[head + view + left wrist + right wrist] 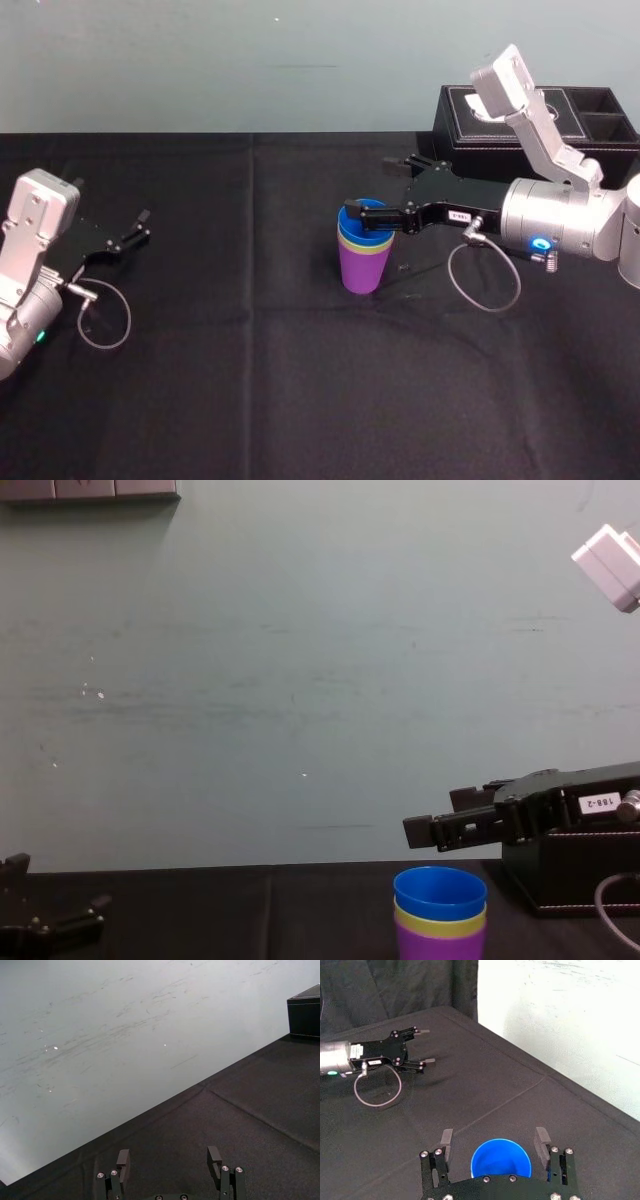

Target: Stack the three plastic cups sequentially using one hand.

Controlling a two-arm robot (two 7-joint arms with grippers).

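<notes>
While the left gripper (140,228) sits low at the table's (250,400) left side, its fingers spread wide and empty, the three cups stand nested upright right of centre: the purple cup (360,272) outermost on the cloth, the yellow-green cup (365,245) inside it, and the blue cup (360,218) innermost and highest. The right gripper (494,1137) hovers just above the blue rim, jaws wide, holding nothing. A black box (460,135) stands far right.

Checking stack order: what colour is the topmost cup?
Blue. The top cup shows best in the chest view.
</notes>
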